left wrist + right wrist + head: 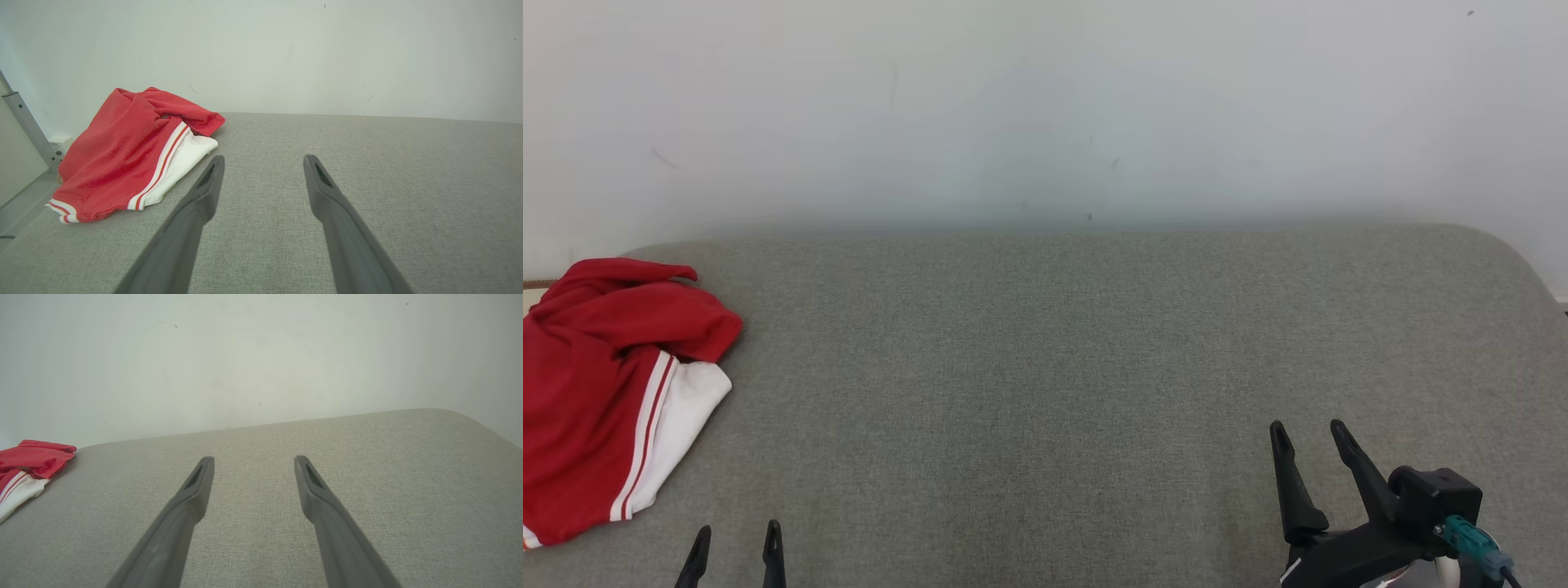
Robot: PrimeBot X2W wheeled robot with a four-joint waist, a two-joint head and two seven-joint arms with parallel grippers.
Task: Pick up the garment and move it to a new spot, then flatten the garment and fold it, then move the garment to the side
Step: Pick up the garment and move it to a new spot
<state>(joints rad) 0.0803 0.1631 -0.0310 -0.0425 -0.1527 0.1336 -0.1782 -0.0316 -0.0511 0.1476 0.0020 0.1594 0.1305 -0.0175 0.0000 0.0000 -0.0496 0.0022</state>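
You get soft, even, bright light with no glare. In the head view the wall (1045, 98) fades hazily into the worktop (1045, 367). Only a faint shadow sits under the garment (122, 163). Toward each wrist view's bottom edge, the left end effector (263, 159) and right end effector (254, 458) stretch wide and blur.

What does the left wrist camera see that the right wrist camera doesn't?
Left wrist view's own: the left gripper, open, the garment's striped hem, a grey metal post and a white box by the wall. Right wrist view's own: the right gripper, open, and the cushion's rounded corner. Both: the red and white garment lying crumpled at the left, the grey cushion and the pale wall.
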